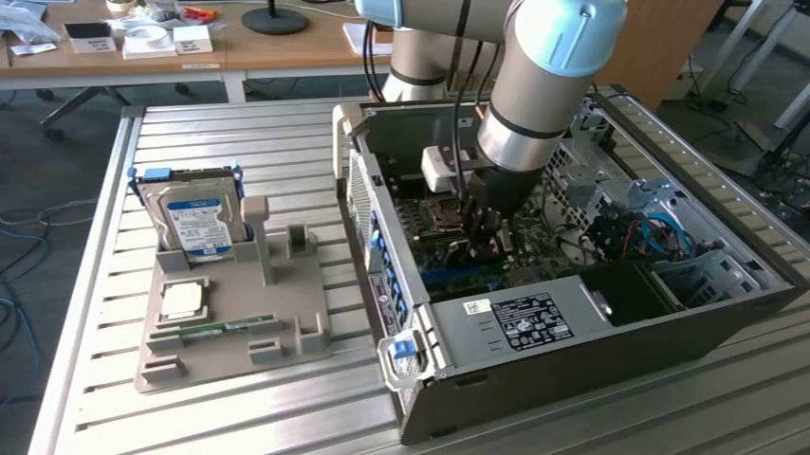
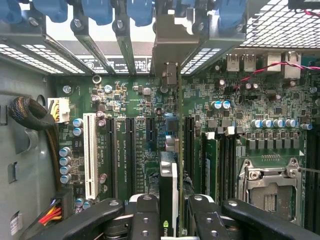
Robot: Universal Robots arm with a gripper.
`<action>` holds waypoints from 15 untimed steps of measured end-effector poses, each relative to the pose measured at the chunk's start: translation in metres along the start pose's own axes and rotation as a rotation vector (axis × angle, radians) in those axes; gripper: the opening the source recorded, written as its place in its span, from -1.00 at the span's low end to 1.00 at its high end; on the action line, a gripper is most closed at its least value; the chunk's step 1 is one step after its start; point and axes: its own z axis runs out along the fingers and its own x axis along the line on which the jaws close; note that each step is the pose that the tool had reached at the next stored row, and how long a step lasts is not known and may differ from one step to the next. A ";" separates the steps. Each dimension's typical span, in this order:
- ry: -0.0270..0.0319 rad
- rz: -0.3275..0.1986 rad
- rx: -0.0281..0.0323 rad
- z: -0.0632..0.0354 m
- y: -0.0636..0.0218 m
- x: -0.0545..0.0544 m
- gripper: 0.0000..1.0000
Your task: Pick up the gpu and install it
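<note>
Gripper [image 1: 487, 248] — jaws clamped on the gpu [image 2: 168, 182], which is held edge-on between the black fingers [image 2: 145, 215]. Card stands inside the open computer case [image 1: 570, 351], over the green motherboard [image 2: 135, 105] (between its long slots). Hard drive [image 1: 193, 223] upright in a grey holder [image 1: 228, 341] beside the case.

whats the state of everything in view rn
gpu, on edge, clamped in the end effector
end effector, shut on the gpu
computer case, side open
hard drive, upright in grey holder
memory stick, on edge in holder
</note>
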 end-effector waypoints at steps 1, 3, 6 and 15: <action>0.0001 0.000 0.0001 -0.0001 0.0000 0.000 -0.47; 0.0007 0.000 -0.0001 -0.0015 0.0001 0.000 -0.47; 0.0009 0.000 -0.0001 -0.0041 0.0001 0.000 -0.47; 0.0115 0.002 0.0006 -0.0039 0.0000 -0.001 -0.47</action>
